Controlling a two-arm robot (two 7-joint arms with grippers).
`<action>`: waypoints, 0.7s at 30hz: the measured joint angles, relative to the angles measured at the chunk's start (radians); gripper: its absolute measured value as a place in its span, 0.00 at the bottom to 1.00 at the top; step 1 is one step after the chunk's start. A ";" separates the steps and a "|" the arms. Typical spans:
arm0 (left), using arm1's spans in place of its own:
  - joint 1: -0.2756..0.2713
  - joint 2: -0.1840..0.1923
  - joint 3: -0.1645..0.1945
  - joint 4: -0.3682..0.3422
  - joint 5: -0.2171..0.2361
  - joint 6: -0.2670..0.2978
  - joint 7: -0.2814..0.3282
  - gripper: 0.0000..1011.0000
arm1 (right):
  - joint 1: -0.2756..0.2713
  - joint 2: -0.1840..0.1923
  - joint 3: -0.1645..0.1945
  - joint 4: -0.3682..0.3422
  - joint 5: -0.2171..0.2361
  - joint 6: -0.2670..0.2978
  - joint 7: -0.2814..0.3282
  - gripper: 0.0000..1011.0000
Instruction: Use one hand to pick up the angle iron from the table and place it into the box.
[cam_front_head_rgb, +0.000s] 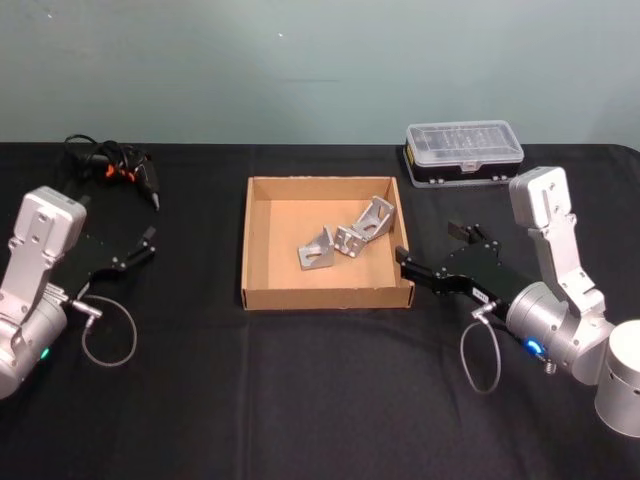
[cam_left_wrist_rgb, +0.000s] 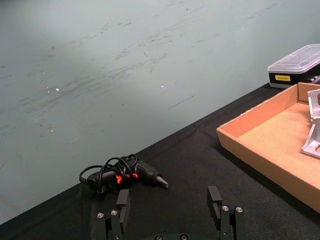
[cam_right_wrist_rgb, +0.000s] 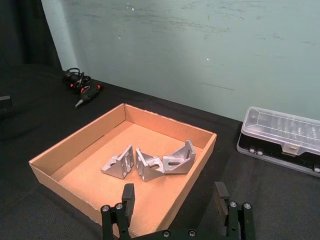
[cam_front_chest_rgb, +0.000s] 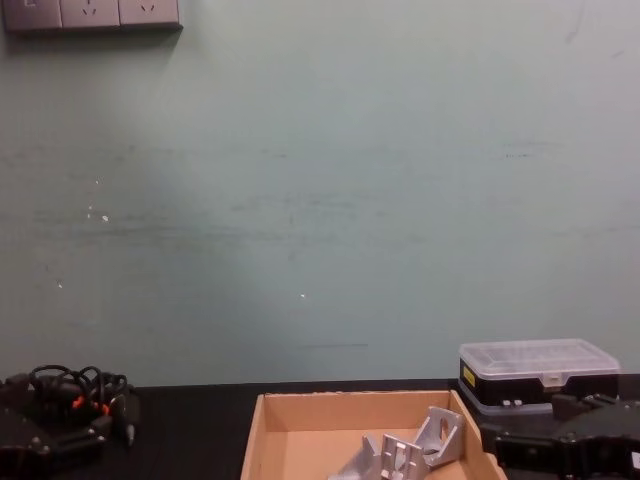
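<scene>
angle irons (cam_front_head_rgb: 345, 240) in box (cam_front_head_rgb: 262, 293) | right end effector (cam_front_head_rgb: 425, 250) beside box, open, empty | left end effector (cam_front_head_rgb: 148, 243) open

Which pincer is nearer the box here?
Right. The right pincer sits just off the box's right wall; the left pincer is well off its left side.

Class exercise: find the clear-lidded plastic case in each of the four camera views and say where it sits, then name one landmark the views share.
Head view: clear-lidded case upper right, behind the box's far right corner.
Left wrist view: far right edge, beyond the box.
Right wrist view: right side, beside the box.
Chest view: lower right, right of the box.
Shared landmark: the box, the angle irons inside it.
</scene>
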 joint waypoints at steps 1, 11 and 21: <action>0.000 0.000 0.000 0.000 0.000 0.000 0.000 1.00 | 0.000 0.000 0.000 0.000 0.000 0.000 0.000 0.99; 0.000 0.000 0.000 0.000 0.000 0.000 0.000 1.00 | -0.001 0.001 0.001 -0.003 -0.001 0.001 0.000 0.99; 0.000 0.000 0.000 0.000 0.000 0.000 0.000 1.00 | -0.001 0.001 0.002 -0.004 -0.002 0.001 -0.001 0.99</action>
